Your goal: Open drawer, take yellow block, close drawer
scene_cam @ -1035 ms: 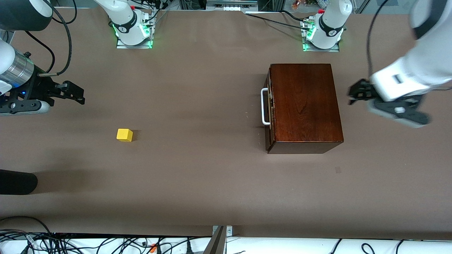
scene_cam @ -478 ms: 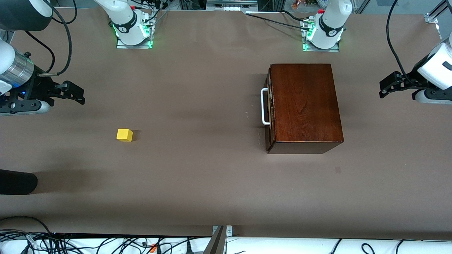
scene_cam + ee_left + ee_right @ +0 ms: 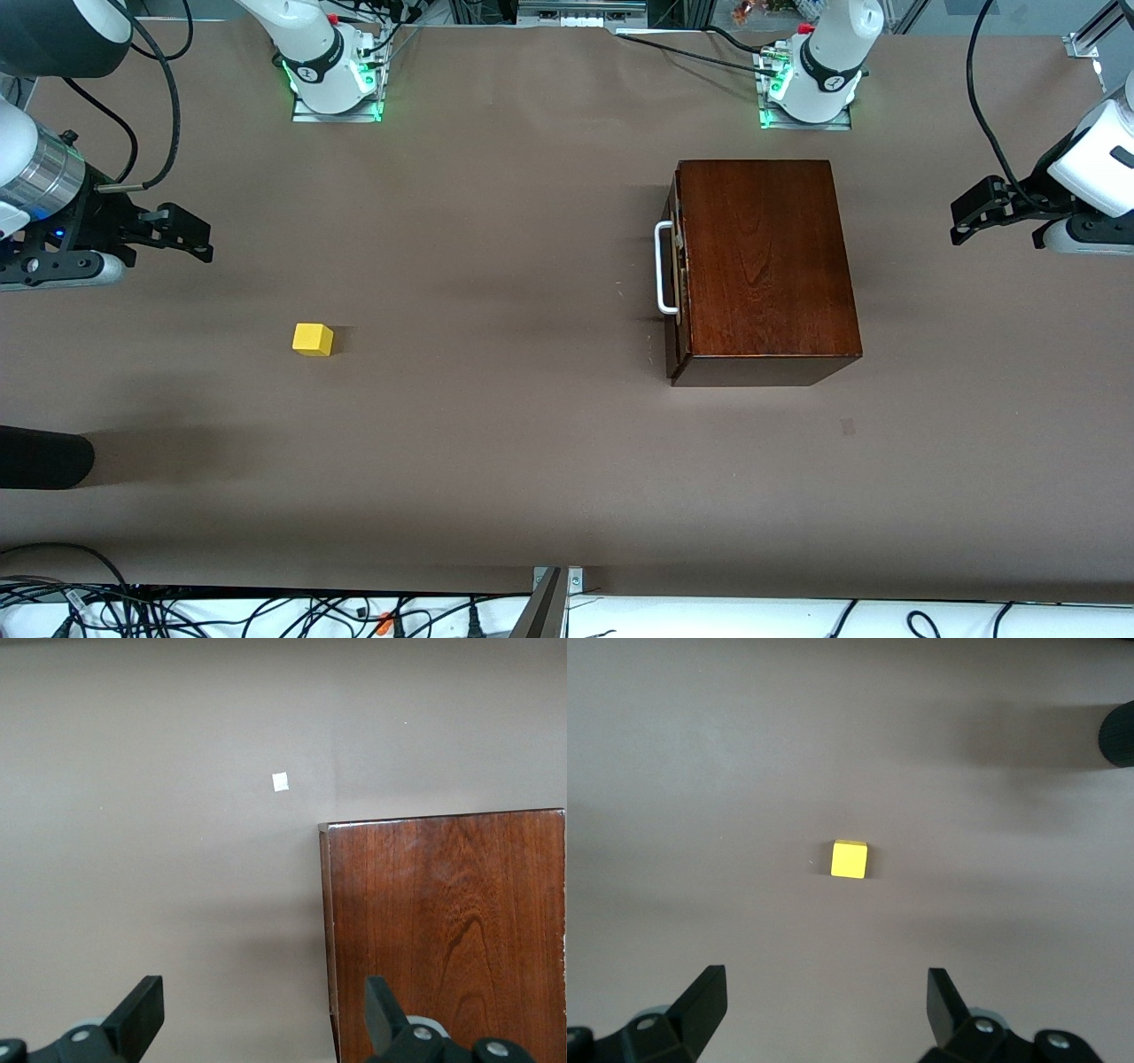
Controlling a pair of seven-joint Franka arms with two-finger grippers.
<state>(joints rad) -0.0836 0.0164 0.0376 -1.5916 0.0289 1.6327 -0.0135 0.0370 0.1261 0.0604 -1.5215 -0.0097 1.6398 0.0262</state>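
Observation:
The dark reddish-brown wooden box (image 3: 762, 266) stands toward the left arm's end of the table. Its drawer (image 3: 677, 275) is pushed in, and the white bar handle (image 3: 660, 268) faces the right arm's end. The yellow block (image 3: 313, 339) lies on the bare table toward the right arm's end, away from the box. My right gripper (image 3: 197, 239) hangs open above the table near that end; in its wrist view the yellow block (image 3: 850, 859) lies ahead of the open right gripper (image 3: 826, 1005). My left gripper (image 3: 964, 221) is open and empty past the box's back end. Its wrist view shows the box (image 3: 443, 930) under the open left gripper (image 3: 264, 1019).
A black rounded object (image 3: 44, 456) juts in over the table edge at the right arm's end, nearer to the front camera than the block. A small pale patch (image 3: 849, 427) marks the table nearer to the front camera than the box. Cables run along the front edge.
The left arm has drawn back from beside the box toward its own end of the table, then almost stopped. The right arm, block and box have not moved.

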